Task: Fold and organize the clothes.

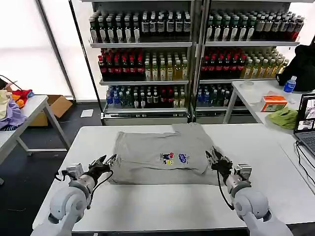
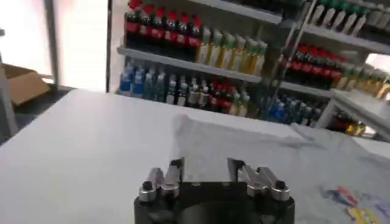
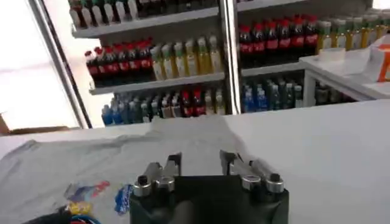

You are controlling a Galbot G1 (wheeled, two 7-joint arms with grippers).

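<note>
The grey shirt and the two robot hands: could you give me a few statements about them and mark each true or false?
1. The grey shirt lies spread on the white table. True.
2. The left gripper is lifting a sleeve off the table. False: it is open and holds nothing, sitting by the shirt's near left corner.
3. The right gripper is open, by the shirt's right edge. True.
4. The shirt's small multicoloured print faces up. True.
5. The shirt is already folded into a small square. False: it lies largely spread out, with only the far right part turned over.
</note>
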